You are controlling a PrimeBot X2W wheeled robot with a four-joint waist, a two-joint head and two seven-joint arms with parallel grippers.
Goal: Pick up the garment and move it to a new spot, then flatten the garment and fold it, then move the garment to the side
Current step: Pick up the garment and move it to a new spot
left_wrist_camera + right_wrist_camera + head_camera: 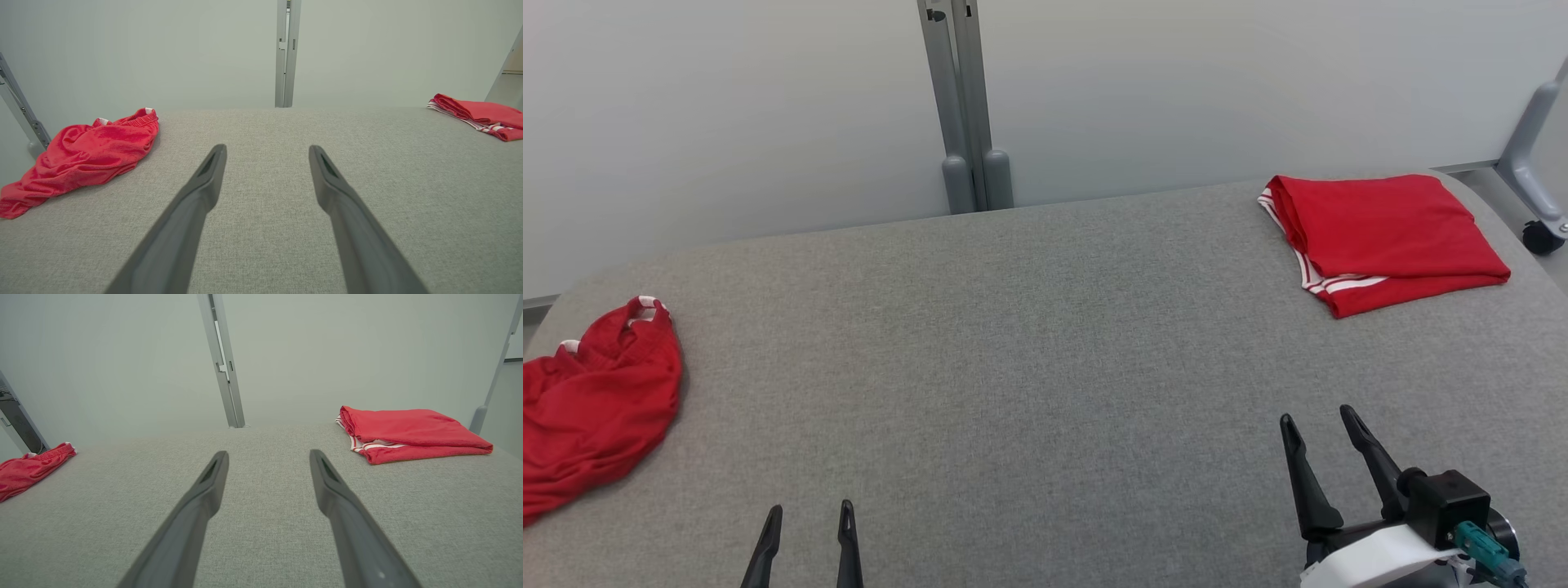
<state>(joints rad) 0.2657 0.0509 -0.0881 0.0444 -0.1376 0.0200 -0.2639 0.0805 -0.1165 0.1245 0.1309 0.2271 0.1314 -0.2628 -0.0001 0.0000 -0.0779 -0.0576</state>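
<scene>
Above the table (1045, 327), left claw (810, 508) and right claw (1316, 413) gape (empty); head view adds a caster (1539, 237).

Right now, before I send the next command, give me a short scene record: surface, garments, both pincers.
surface: grey fabric-covered table
heap: crumpled red cloth garment, at the left edge, nothing touching it
stack: folded red cloth garment with white stripes, at the far right corner
left pincer: open, empty, over bare table
right pincer: open, empty, on the near side of the folded garment, apart from it
</scene>
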